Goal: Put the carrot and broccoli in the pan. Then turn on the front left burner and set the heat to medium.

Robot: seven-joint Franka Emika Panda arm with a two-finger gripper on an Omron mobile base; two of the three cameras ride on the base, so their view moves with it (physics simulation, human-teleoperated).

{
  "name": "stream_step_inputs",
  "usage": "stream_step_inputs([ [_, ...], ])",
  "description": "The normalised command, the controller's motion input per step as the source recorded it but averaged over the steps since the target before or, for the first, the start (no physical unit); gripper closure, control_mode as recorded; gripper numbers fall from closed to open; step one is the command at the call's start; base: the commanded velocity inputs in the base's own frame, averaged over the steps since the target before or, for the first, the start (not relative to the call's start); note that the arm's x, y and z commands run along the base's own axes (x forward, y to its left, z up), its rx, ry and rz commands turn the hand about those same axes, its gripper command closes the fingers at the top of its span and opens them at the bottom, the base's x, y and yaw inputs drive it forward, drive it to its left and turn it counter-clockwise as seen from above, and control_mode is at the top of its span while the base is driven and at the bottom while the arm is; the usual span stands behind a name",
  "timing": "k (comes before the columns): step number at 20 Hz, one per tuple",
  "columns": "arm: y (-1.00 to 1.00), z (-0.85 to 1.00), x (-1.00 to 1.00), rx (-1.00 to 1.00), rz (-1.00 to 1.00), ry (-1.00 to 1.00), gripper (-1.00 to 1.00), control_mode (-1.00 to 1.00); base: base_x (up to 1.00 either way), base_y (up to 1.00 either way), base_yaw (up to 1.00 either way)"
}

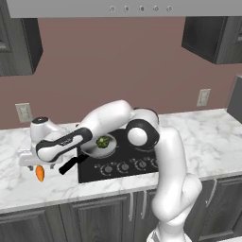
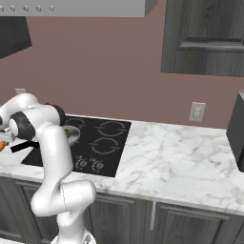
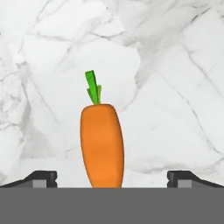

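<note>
- Gripper [image 3: 112,179] is hanging wide open directly over the carrot [image 3: 101,142], which is lying on the marble counter [image 3: 175,87], ungrasped.
- Broccoli [image 1: 101,141] is already sitting in the pan [image 1: 109,149] on the stove; burner dial untouched, seemingly.

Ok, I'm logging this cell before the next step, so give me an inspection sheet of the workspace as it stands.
Surface: white marble counter with a black cooktop set into it.
Job's things: carrot lying on the counter left of the cooktop; broccoli already in the pan, whose black handle points toward the carrot.
Clutter: nothing seen.
End effector: end effector open, poised over the carrot with a finger on each side, not gripping.
Cables: nothing seen.
Surroundings: brown wall with outlets, dark cabinets, range hood.
</note>
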Motion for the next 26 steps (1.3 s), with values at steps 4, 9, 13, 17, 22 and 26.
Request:
stream_step_inputs([
  [4, 0.08, -0.10, 0.24, 0.00, 0.00, 0.00, -1.00, -1.00, 0.00, 0.00, 0.00],
  [9, 0.03, -0.01, 0.23, 0.00, 0.00, 0.00, -1.00, -1.00, 0.00, 0.00, 0.00],
  [13, 0.08, -0.10, 0.00, 0.00, 0.00, 0.00, -1.00, -1.00, 0.00, 0.00, 0.00],
  [17, 0.02, -0.11, -0.04, 0.00, 0.00, 0.00, -1.00, -1.00, 0.00, 0.00, 0.00],
  [22, 0.00, -0.20, -0.06, 0.00, 0.00, 0.00, -1.00, -1.00, 0.00, 0.00, 0.00],
  [26, 0.00, -0.34, -0.03, 0.00, 0.00, 0.01, -1.00, -1.00, 0.00, 0.00, 0.00],
])
